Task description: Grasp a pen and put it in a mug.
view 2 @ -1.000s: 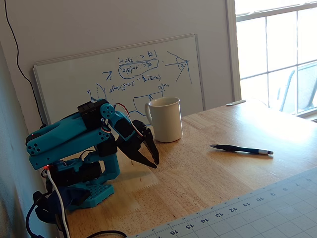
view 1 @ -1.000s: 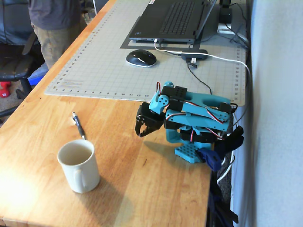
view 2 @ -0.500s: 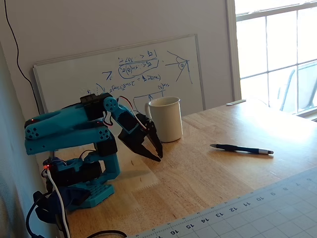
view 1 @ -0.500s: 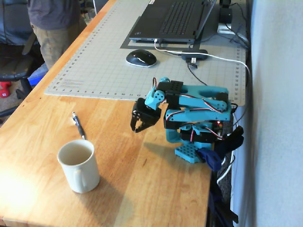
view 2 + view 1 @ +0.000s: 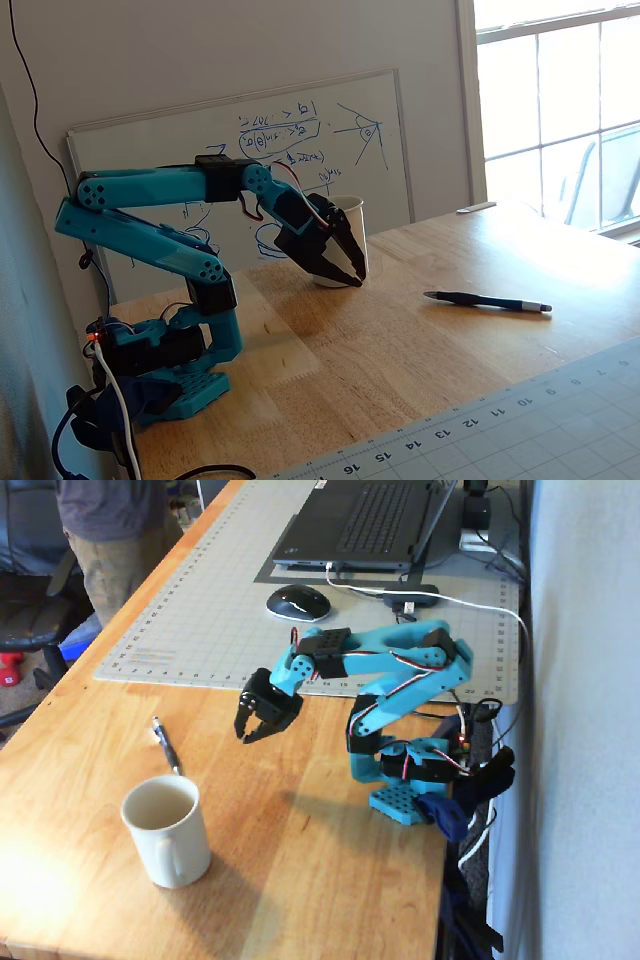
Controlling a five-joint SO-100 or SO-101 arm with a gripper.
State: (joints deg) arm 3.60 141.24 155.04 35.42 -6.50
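In a fixed view from above the table corner, the pen (image 5: 165,744) lies flat on the wooden table (image 5: 300,880), just behind the mug (image 5: 167,830) and near its rim, apart from it. Its long axis runs from upper left to lower right in this view, the lower end pointing toward the mug. The gripper (image 5: 256,726) hangs above the wood to the right of the pen, well clear of it, fingers pointing downward and closed with nothing between them. So the pen lies to the left of the fingers here, and a little nearer the mug than they are. The mug stands upright, handle toward the camera, and looks empty.

In a fixed view from low at the table's side, the gripper (image 5: 340,268) sits in front of the mug (image 5: 345,235), hiding most of it; the jaws are shut and hold nothing. The pen (image 5: 487,301) lies on the table to the right of the mug, its long axis nearly level across the picture, pale tip at the right. The coming move likely calls for reaching across to the pen and turning the jaws to close across its thin barrel.
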